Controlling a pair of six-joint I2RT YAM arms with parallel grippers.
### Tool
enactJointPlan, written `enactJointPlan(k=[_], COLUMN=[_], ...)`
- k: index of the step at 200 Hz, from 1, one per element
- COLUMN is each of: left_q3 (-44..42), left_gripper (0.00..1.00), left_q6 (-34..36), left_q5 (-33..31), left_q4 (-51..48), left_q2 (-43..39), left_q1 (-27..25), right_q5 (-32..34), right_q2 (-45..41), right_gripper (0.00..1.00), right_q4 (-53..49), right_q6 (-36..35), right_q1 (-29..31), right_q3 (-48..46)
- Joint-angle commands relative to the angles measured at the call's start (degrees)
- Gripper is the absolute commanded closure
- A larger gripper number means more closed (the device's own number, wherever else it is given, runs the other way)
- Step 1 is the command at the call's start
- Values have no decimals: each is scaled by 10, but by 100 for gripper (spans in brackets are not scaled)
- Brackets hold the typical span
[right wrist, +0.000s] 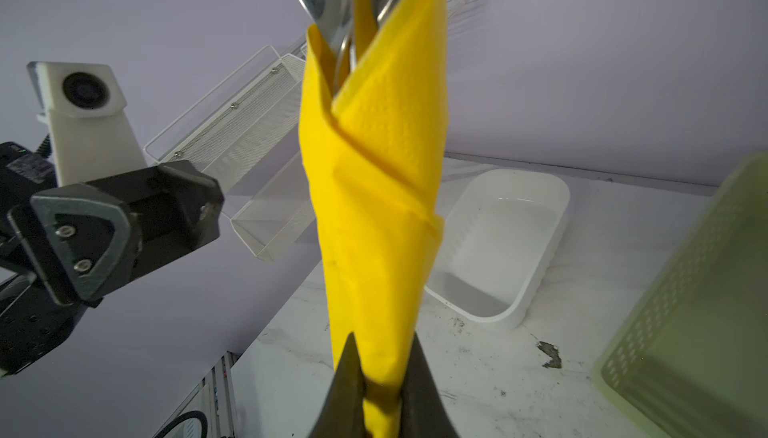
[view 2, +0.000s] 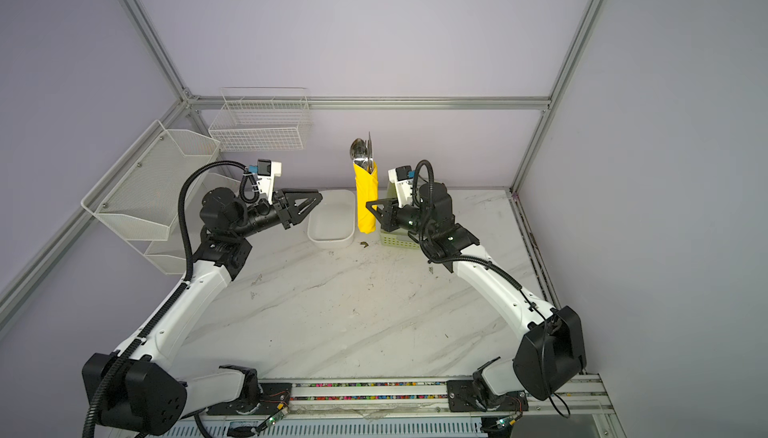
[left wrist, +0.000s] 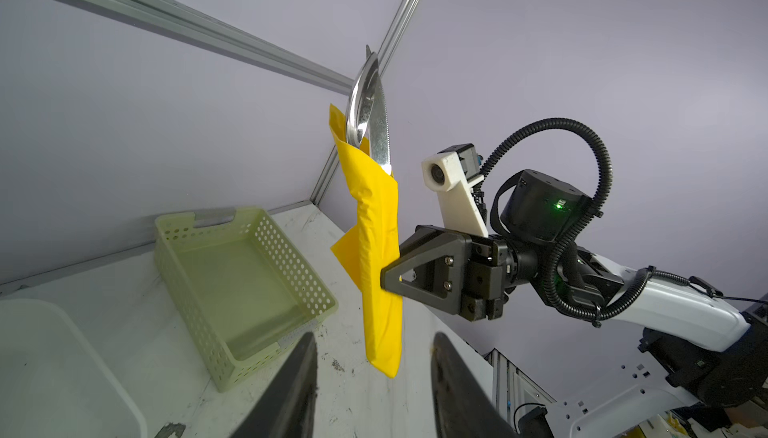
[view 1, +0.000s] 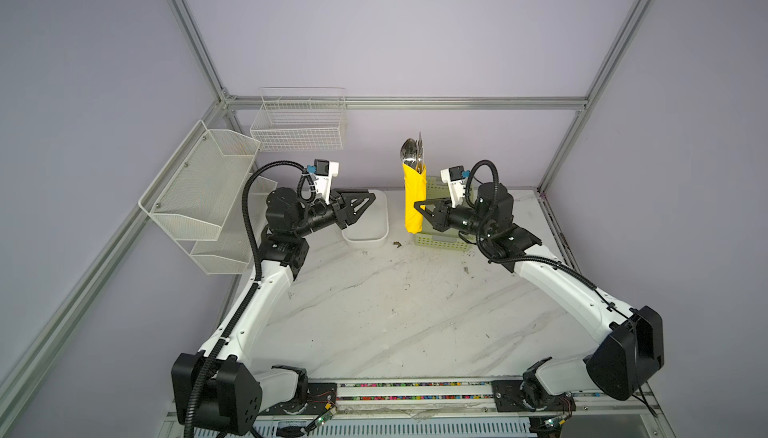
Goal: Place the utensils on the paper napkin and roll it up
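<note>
The paper napkin [view 1: 414,203] [left wrist: 376,245] is rolled into a yellow tube around the utensils [view 1: 411,152] [view 2: 362,150]. It stands upright in the air, clamped in the right pincer [view 1: 417,206] [left wrist: 388,280].

The pincer's tips pinch the tube below its middle, so a short closed end hangs under the tips and the longer part rises above them. In the right wrist view the two black fingers [right wrist: 349,373] press the paper in from both sides.

Out of the open top, well above the pincer, come the spoon [left wrist: 359,116] bowl and the serrated knife [left wrist: 382,133] blade, lying against each other. The handles are hidden inside the paper, and I cannot tell whether a fork is in there too.

The left pincer [view 1: 371,198] [right wrist: 104,228] points at the tube from the opposite side, level with the right one, but apart from it and holding nothing. Its jaws stand moderately wide, and in its own wrist view the tube shows beyond the gap between them.

Below and behind the right pincer a pale green basket [left wrist: 249,282] [view 1: 436,240] sits on the worktop [view 1: 395,311]. A white tub [view 1: 365,243] lies under the left pincer's tips.
</note>
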Motion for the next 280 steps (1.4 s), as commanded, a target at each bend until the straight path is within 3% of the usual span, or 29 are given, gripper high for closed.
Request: enactJointPlan(k=[1,71,162,280], left_q3=[-28,-41,-48,-53], left_gripper=[56,55,54,54], left_q6=[17,26,29,24], left_q5=[-10,-19,-23,-21], left_q4=[-12,-33,-40,-34], left_q2=[-15,-29,-39,-39], left_q1=[8,16,22,28], right_q5=[-37,-75,-92,-63], right_q2=[32,212,440,550], right_gripper=[100,100,100,100], right_q4=[2,-12,-104,-242], right_q6=[4,28,44,38], right_q1=[-39,-132,-158,-158], right_q3=[17,81,259,335])
